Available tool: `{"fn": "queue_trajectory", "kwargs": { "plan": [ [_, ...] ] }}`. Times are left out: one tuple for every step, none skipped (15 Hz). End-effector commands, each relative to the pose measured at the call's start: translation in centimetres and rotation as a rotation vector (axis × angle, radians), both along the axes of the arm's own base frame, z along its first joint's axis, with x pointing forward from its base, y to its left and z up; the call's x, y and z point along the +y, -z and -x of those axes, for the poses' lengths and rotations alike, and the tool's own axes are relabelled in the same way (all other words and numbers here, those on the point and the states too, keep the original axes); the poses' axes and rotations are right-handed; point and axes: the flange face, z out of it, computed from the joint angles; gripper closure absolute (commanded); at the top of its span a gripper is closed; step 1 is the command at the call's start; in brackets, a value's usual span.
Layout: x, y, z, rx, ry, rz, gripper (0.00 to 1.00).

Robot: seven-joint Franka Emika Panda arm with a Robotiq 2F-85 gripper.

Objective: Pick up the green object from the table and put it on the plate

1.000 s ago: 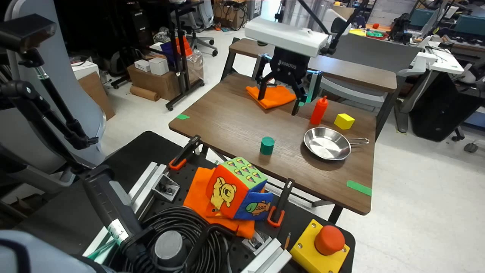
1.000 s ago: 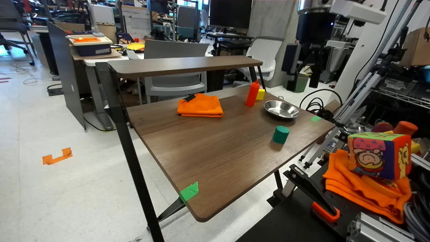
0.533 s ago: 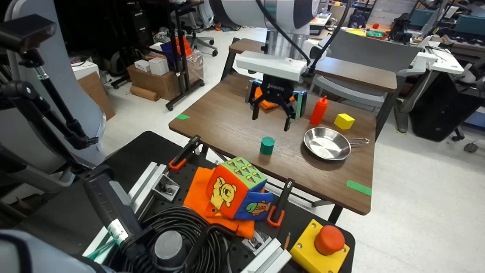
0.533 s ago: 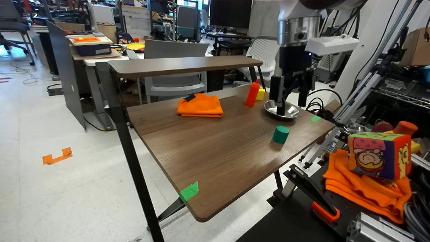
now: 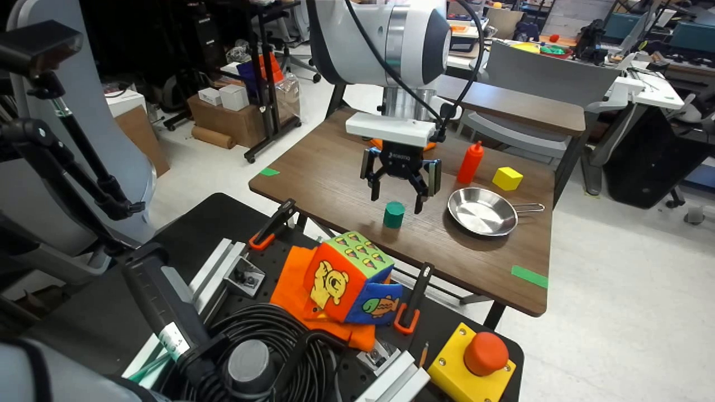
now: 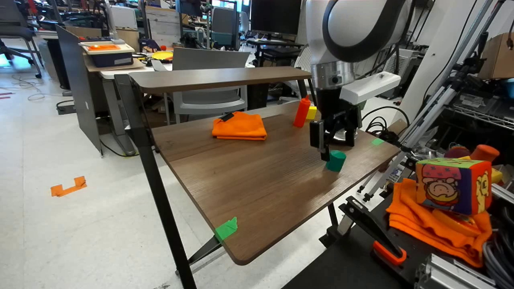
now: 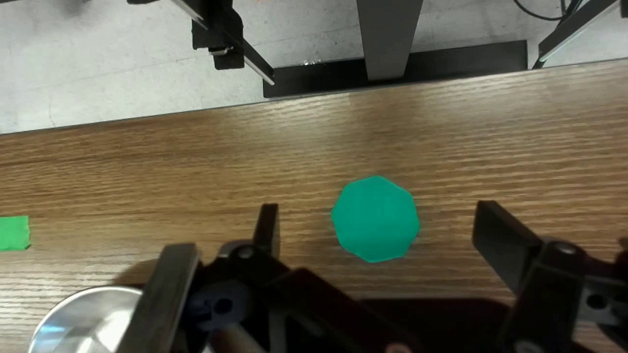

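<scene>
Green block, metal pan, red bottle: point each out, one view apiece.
Green block (image 7: 376, 219): wrist view, on its top face.
Metal pan (image 5: 482, 212): in an exterior view, on its bare inner base.
Red bottle (image 6: 301, 114): in an exterior view, on the middle of its body.

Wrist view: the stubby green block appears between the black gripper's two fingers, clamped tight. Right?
Not clamped: in the wrist view the black gripper is open, brown wooden tabletop showing between each finger and the stubby green block. It does appear between them.
</scene>
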Motion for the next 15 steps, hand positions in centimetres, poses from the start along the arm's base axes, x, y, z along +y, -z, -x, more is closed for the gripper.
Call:
{"fn": "queue_trajectory", "kwargs": {
  "plan": [
    [0.3,1.8,-1.0,0.017,-0.011,0.055,0.00],
    [0.4,2.2,-1.1,0.024,-0.014,0.057,0.25],
    [0.5,2.5,-1.1,0.032,-0.016,0.058,0.28],
    [0.6,2.8,-1.2,0.042,-0.014,0.055,0.35],
    [0.7,3.0,-1.3,0.051,-0.012,0.054,0.44],
    [0.7,3.1,-1.4,0.060,-0.010,0.053,0.51],
    [0.7,3.0,-1.6,0.066,-0.009,0.052,0.60],
    [0.7,2.5,-1.8,0.074,-0.003,0.045,0.66],
    [0.4,2.0,-2.1,0.082,0.010,0.034,0.73],
    [0.0,1.3,-2.5,0.083,0.026,0.024,0.81],
    [-0.7,0.1,-3.1,0.083,0.052,0.001,0.83],
    [-1.7,-1.1,-3.8,0.068,0.088,-0.023,0.83],
    [-2.8,-2.4,-4.5,0.059,0.130,-0.052,0.83],
    [-4.2,-3.7,-5.4,0.040,0.174,-0.083,0.83],
    [-5.8,-4.9,-6.3,0.016,0.225,-0.111,0.83]
  ]
}}
